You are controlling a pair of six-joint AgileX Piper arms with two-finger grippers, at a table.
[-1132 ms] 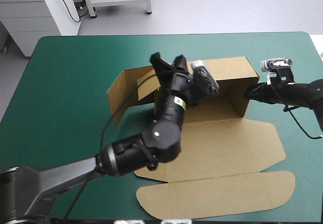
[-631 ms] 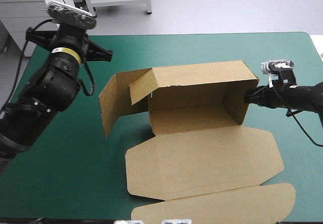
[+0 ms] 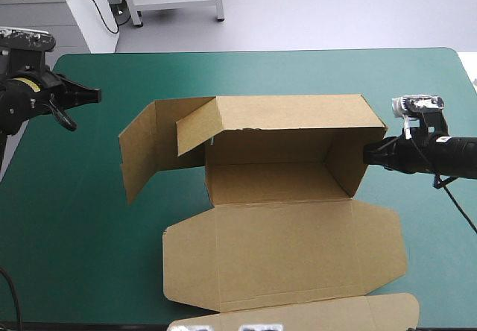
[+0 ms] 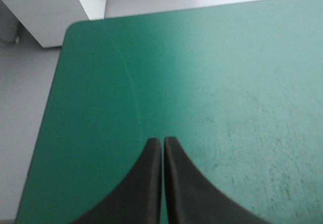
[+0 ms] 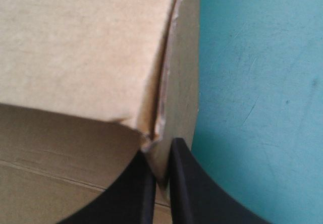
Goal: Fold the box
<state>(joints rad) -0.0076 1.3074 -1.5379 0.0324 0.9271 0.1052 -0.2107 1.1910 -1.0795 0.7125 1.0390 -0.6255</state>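
Left arm: well to the left of the box (image 3: 279, 182), up near the table's far-left corner, wrist turned so the left gripper (image 4: 162, 142) aims down at bare teal-green cover (image 3: 82, 227). Its black fingers (image 4: 194, 196) meet in one pointed arch with nothing between them. It is not in contact with the box.

Right arm: reaches in level from the right of the box. The right gripper (image 5: 162, 151) sits at the far end of the box's right wall (image 3: 344, 168). The fingers are all but closed, pinching the board's edge, one on the wall's inner side and one on the outer, cover side.

Box: mid-table. The far and right walls are raised. The left side panel (image 3: 149, 148) is swung outward, away from the tray. The lid (image 3: 291, 253) lies flat on the cover toward the near edge.

Hard to make out:
- In the high view the right fingertips are lost against the box's corner; only the wrist view shows the pinch.
- The wrist view does not show whether one layer of board or two is clamped at that corner.
- The lid's outermost flap (image 3: 298, 310) is cut off at the near edge.
- The left arm is mostly out of the high view.
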